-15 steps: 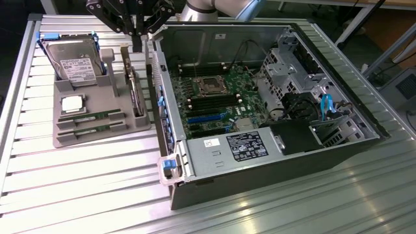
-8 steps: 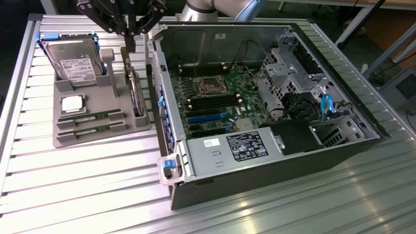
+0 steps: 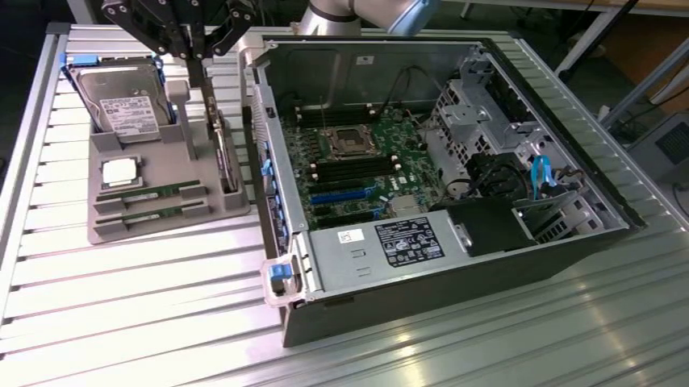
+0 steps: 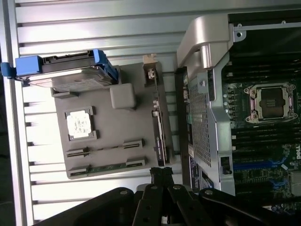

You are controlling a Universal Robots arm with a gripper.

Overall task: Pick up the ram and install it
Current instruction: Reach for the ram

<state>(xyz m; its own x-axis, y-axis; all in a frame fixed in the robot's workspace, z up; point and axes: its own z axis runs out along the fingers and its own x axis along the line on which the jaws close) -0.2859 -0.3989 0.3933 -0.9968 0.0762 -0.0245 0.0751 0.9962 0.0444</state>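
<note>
While claw (image 3: 198,55) hangs pinched shut, empty, above grey tray (image 3: 129,234), ram (image 3: 151,215) sits in tray slot on desk (image 3: 129,314). Looks light, stiff, fragile: pinch long edges mid-length, not chips.

Hard drive (image 3: 127,105) label unreadable, power supply (image 3: 407,242) label unreadable

A ribbed metal table (image 3: 129,306) gleams under bright light; orange-brown floor (image 3: 646,48) lies beyond.
</note>
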